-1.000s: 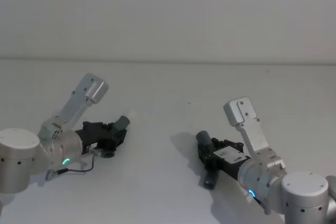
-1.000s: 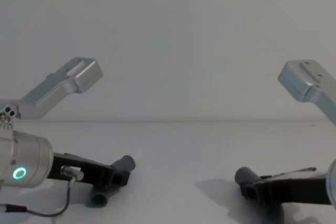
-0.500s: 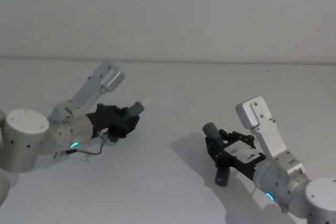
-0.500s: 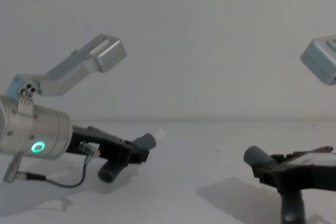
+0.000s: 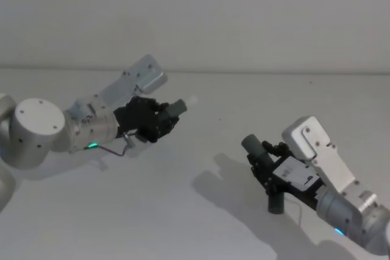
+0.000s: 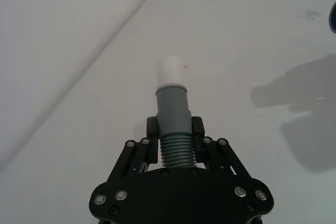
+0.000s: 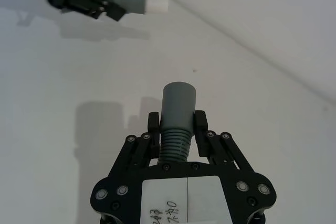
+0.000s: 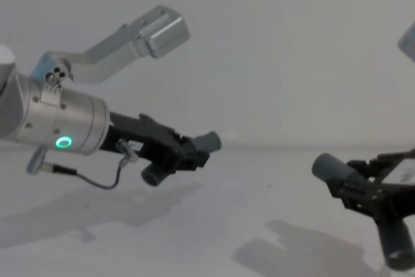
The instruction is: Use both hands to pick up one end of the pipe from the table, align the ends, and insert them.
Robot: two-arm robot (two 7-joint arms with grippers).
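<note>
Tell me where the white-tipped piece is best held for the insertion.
On the ribbed collar, from behind, clamped across its sides. The ribs give purchase, and the white tip sticks out free ahead to enter the other piece in the right hand. The left hand holds the white-tipped piece exactly there, so probably no regrasp is needed.
</note>
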